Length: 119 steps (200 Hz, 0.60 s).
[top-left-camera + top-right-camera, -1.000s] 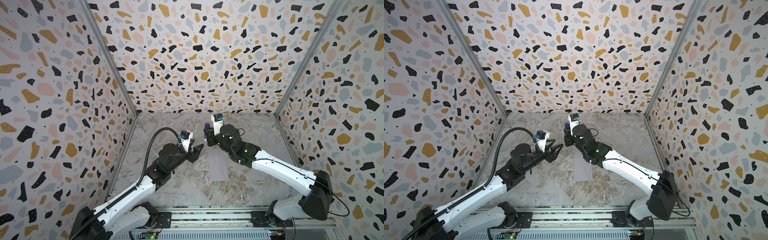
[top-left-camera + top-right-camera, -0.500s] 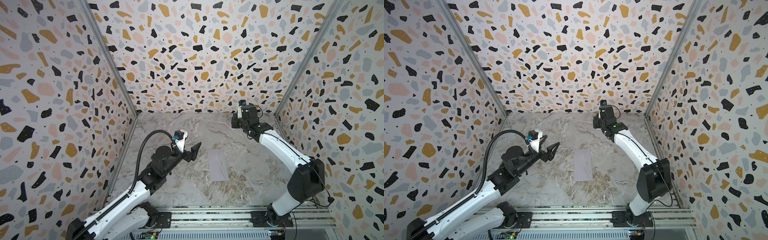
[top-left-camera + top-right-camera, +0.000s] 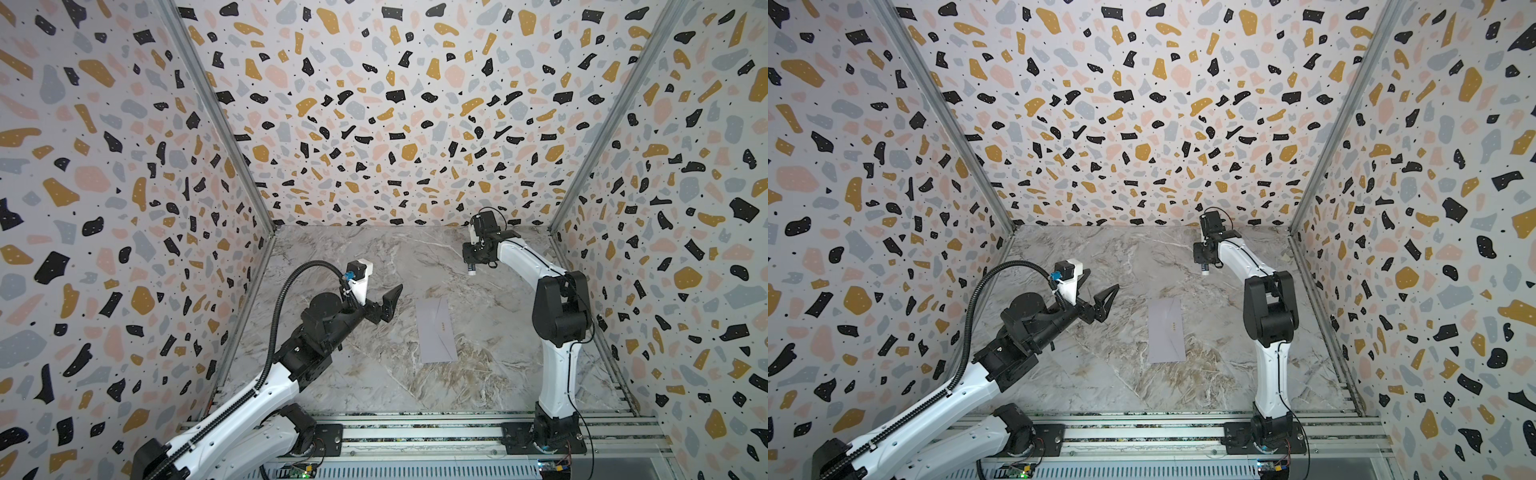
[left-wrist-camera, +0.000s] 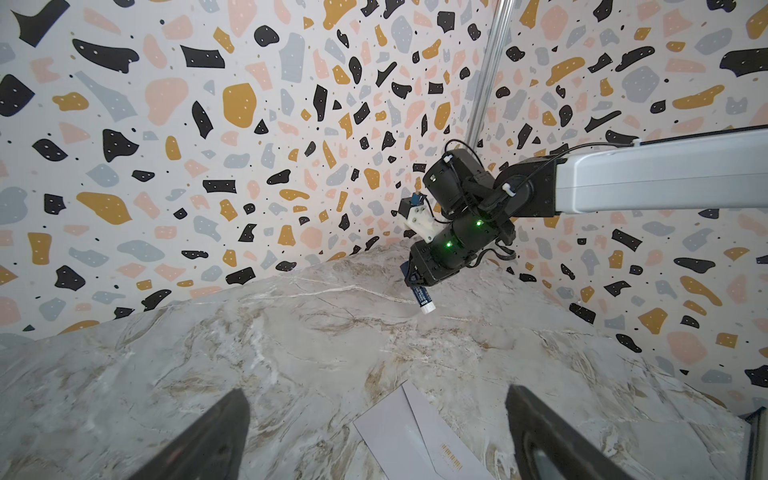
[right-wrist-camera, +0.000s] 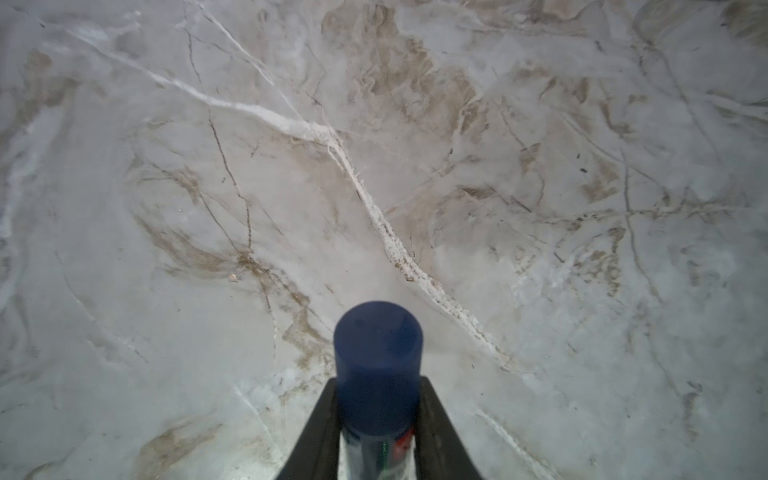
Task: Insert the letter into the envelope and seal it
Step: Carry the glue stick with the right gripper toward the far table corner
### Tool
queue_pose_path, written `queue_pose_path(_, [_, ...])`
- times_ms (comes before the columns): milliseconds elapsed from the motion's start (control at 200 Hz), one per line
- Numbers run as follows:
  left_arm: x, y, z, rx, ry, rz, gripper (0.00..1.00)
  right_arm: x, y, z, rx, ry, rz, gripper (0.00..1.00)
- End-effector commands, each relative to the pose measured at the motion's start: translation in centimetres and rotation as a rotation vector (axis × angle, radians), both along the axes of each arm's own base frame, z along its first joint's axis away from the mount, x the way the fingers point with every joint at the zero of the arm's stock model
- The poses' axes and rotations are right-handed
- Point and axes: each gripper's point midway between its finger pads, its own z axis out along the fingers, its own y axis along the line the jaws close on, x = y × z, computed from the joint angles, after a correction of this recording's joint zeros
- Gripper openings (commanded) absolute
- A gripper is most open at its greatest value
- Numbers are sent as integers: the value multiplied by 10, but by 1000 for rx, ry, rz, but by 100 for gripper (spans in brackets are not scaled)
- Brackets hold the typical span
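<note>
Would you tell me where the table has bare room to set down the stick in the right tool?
Bare table: the back, between back wall and envelope; the front, between envelope and rail; the side between envelope and right arm. Crowded: left of the envelope, under the open left tool.

The left gripper [image 4: 375, 392] stands wide open, its two dark fingers [image 4: 208, 436] framing the marble table [image 4: 208, 353]. Between them the envelope [image 4: 409, 436] lies flat, pale lavender-grey, with a diagonal seam and a small line of gold print. It is partly cut off by the picture's edge.

Farther off, near the corner post [image 4: 486, 75] of the speckled walls [image 4: 208, 124], the white right arm [image 4: 648, 178] reaches in. Two green lights [image 4: 448, 244] glow on its black wrist. The right gripper [image 4: 417, 282] clamps a small blue stick [image 4: 424, 300], possibly glue. Its white end points down at the marble, seemingly just clear of it.
</note>
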Motion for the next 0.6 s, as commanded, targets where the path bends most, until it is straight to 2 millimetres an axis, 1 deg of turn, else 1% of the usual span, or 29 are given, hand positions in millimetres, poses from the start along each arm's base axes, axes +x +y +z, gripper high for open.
queue_pose_path(0, [-3, 1, 5, -15, -25, 1, 97, 3, -1, 12, -3, 15, 4, 5])
queue_pose_path(125, [-4, 1, 6, -18, -26, -6, 97, 10, -3, -1, -12, 45, -2, 6])
queue_pose_path(340, [-5, 1, 4, -21, -24, -8, 97, 18, -12, -20, -26, 91, -22, 6])
queue_pose_path(591, [-6, 0, 3, -26, -21, -15, 98, 21, -20, -46, -27, 145, -34, 7])
